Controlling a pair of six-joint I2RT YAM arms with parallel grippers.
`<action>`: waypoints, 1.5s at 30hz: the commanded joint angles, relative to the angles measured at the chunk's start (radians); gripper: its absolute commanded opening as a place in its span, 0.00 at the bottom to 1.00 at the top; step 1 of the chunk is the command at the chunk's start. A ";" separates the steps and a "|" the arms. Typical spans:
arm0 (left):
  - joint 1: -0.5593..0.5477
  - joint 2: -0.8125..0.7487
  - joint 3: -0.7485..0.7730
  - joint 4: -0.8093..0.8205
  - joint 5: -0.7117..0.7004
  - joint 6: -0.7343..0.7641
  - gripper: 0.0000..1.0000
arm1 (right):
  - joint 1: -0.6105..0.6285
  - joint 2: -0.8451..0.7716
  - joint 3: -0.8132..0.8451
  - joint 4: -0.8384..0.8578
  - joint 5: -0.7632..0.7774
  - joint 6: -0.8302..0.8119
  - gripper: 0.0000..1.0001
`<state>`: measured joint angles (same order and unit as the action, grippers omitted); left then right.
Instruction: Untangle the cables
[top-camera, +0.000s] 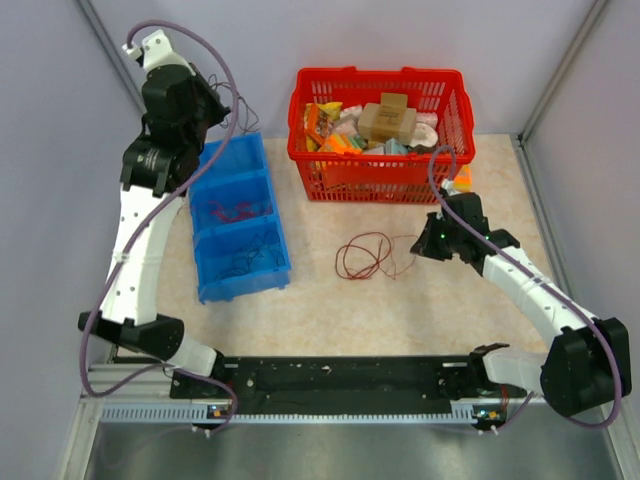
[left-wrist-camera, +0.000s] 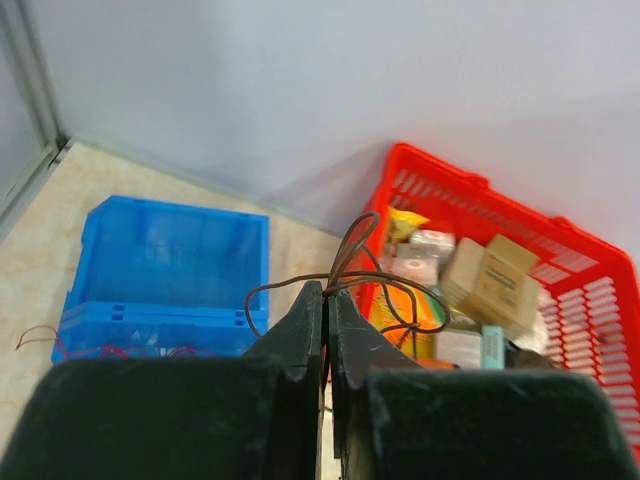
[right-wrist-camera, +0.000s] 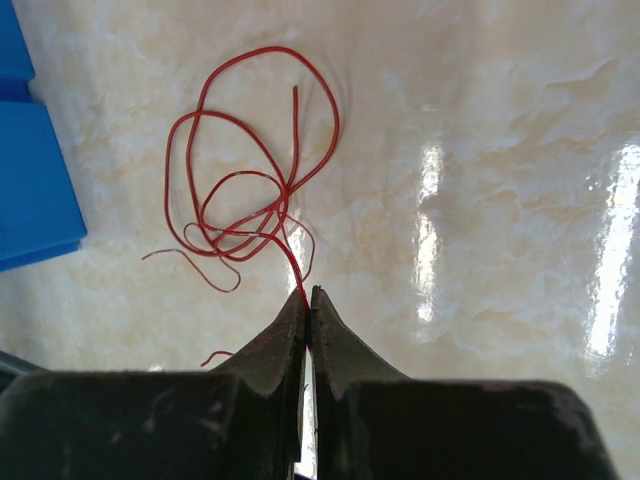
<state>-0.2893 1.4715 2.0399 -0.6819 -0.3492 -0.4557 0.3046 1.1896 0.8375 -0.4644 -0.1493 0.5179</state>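
Note:
A loose bundle of thin red cables (top-camera: 364, 256) lies on the table between the blue bin and my right gripper (top-camera: 424, 243). In the right wrist view the right gripper (right-wrist-camera: 308, 293) is shut on one red strand that leads up into the looped bundle (right-wrist-camera: 250, 180). My left gripper (top-camera: 232, 108) is raised over the far end of the blue bin. In the left wrist view it (left-wrist-camera: 327, 290) is shut on a thin dark-brown cable (left-wrist-camera: 385, 278) that loops out ahead of the tips.
A blue three-compartment bin (top-camera: 240, 215) stands left of centre, with red wires (top-camera: 232, 210) in its middle section and dark wires (top-camera: 252, 255) in its near one. A red basket (top-camera: 310, 110) full of packages stands at the back. Walls close in the back and sides.

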 joint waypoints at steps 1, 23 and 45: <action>0.055 0.087 -0.041 0.082 -0.071 -0.090 0.00 | -0.005 -0.028 0.060 -0.020 -0.093 -0.067 0.00; 0.354 0.578 0.070 -0.026 0.196 -0.604 0.49 | -0.019 -0.090 0.126 -0.126 -0.045 -0.130 0.00; -0.164 -0.112 -0.754 0.516 0.630 -0.089 0.51 | 0.004 0.165 0.276 0.072 -0.641 -0.076 0.00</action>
<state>-0.3878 1.4441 1.3857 -0.3817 0.0990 -0.6380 0.3004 1.3556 1.0233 -0.4908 -0.6632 0.4007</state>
